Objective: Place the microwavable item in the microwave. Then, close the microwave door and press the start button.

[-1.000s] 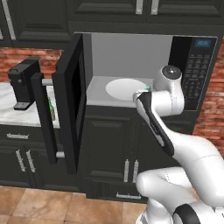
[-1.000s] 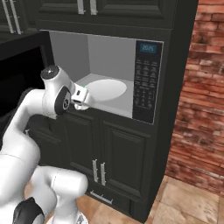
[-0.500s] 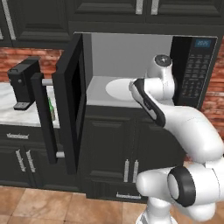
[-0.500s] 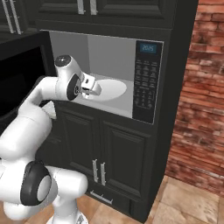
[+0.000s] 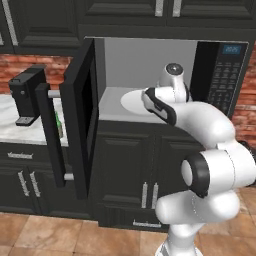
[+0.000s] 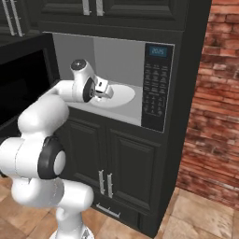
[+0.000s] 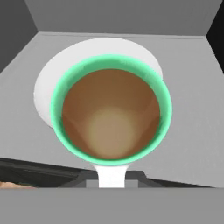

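Note:
The microwavable item, a white cup (image 7: 111,109) with a green rim and brown contents, sits right before the hand camera, and my gripper (image 6: 106,91) is shut on it. The cup hangs above the front part of the white turntable (image 7: 48,78), just inside the grey cavity of the microwave (image 5: 220,80). Its fingertips are hidden beneath the cup. My wrist reaches into the opening over the turntable (image 6: 125,95). The microwave door (image 5: 82,115) stands swung open to the left, its bar handle (image 5: 50,135) facing outward.
A black coffee machine (image 5: 27,97) stands on the pale counter (image 5: 10,127) left of the door, with a green bottle (image 5: 59,127) partly behind the handle. The keypad panel (image 6: 156,84) is on the microwave's right side. Dark cabinets sit below, and a brick wall (image 6: 214,93) lies to the right.
The arm has stretched forward and carried the cup from in front of the microwave into its opening, over the turntable. The door has stayed open.

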